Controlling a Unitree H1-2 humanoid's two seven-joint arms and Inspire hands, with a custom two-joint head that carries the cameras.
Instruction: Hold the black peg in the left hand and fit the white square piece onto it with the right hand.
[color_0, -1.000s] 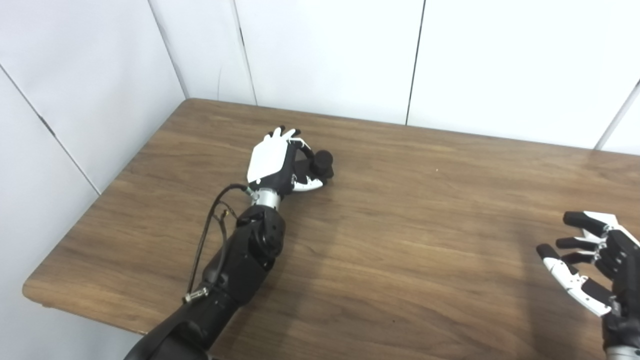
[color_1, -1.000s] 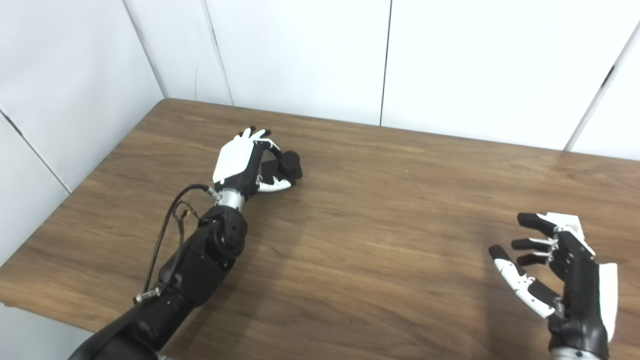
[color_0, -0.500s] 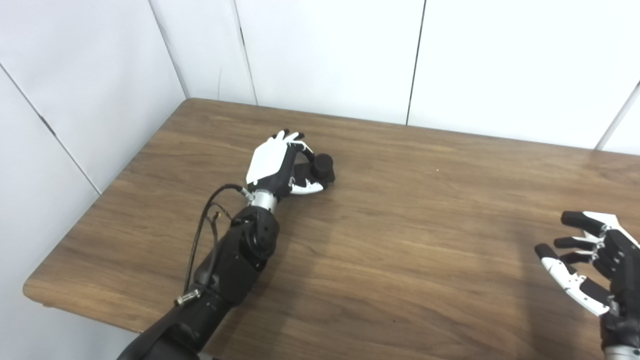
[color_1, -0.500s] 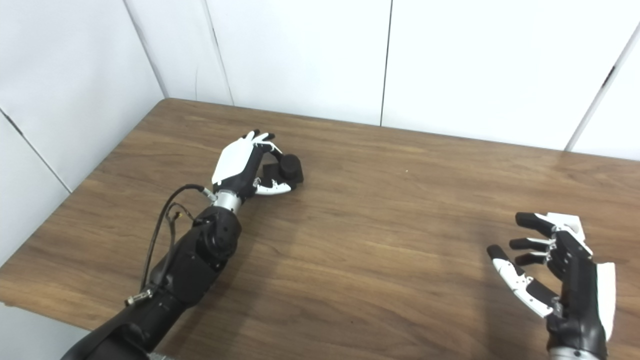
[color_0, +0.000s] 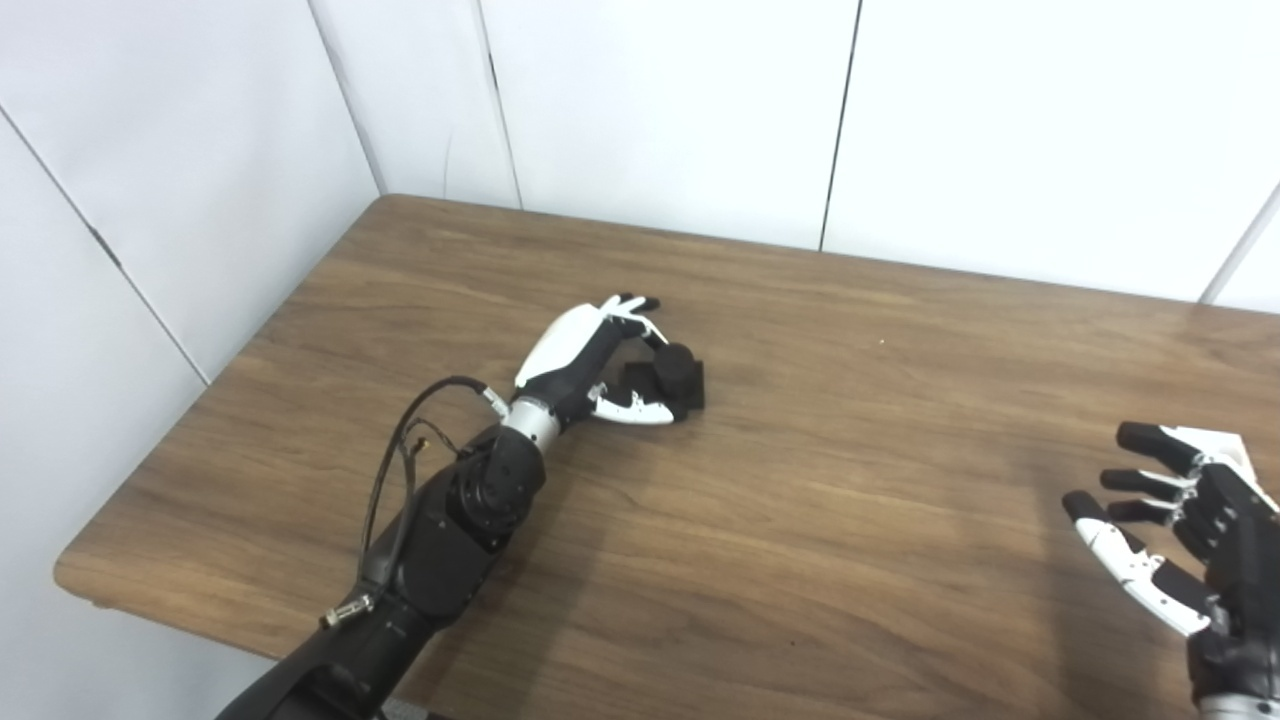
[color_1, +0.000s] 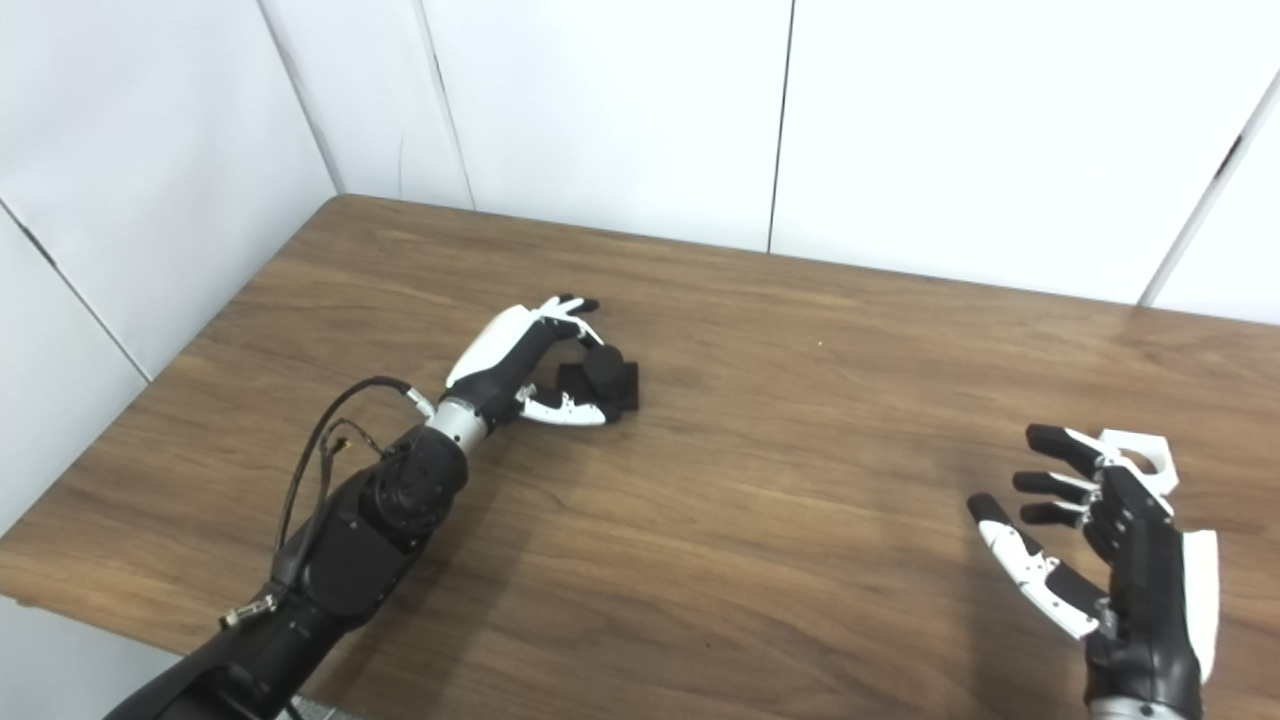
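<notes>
Fingers (color_0: 640, 322) around black peg (color_0: 680, 375)

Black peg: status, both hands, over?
Left hand shut on black peg, low over the table. Right hand open, fingers apart. White square piece beside its fingers, not on peg. Nothing between.

Left hand closed in a grasp, right hand spread and idle

The left arm reaches forward across the table, its hand (color_0: 590, 355) turned on edge with fingers (color_0: 640, 305) curled over and thumb below, clamped on the black peg (held low). The right hand (color_1: 1110, 545) hangs at the near right, palm facing left, fingers (color_1: 1060, 445) apart, holding nothing
</notes>
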